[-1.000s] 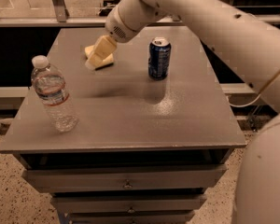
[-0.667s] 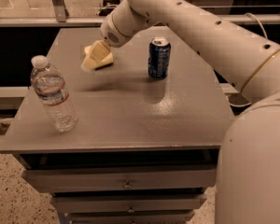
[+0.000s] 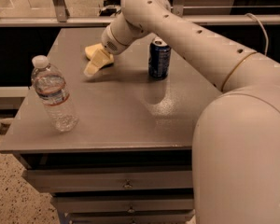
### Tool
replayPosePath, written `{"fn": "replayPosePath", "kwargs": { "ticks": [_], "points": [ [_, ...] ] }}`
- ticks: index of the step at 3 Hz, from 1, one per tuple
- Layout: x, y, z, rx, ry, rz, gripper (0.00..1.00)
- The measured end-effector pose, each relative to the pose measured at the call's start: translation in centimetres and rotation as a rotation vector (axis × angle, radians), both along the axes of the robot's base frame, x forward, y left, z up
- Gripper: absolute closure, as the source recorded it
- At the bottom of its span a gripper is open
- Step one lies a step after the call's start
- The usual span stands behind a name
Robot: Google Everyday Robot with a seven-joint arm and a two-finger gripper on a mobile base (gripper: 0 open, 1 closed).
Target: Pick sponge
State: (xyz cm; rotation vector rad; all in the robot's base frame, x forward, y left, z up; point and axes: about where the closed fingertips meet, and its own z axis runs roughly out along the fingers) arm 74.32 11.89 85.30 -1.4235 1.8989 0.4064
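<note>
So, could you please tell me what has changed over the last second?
The gripper has moved leftward in view and down toward the table, ending at the sponge; a grasp cannot be confirmed. The water bottle and soda can stayed put.

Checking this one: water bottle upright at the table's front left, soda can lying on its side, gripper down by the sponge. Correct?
Not quite: the camera view shows the soda can standing upright, not lying on its side. The rest holds: the water bottle stands upright at the table's front left, and the gripper is down by the sponge.
</note>
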Motion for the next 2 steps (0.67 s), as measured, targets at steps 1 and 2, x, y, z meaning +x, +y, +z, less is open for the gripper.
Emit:
{"fn": "replayPosePath", "kwargs": {
  "ticks": [1, 2],
  "points": [
    [0.61, -0.73, -1.04, -0.009, 0.014, -0.025, 0.35],
    [0.7, -1.32, -0.47, 0.002, 0.008, -0.038, 0.64]
  ]
}}
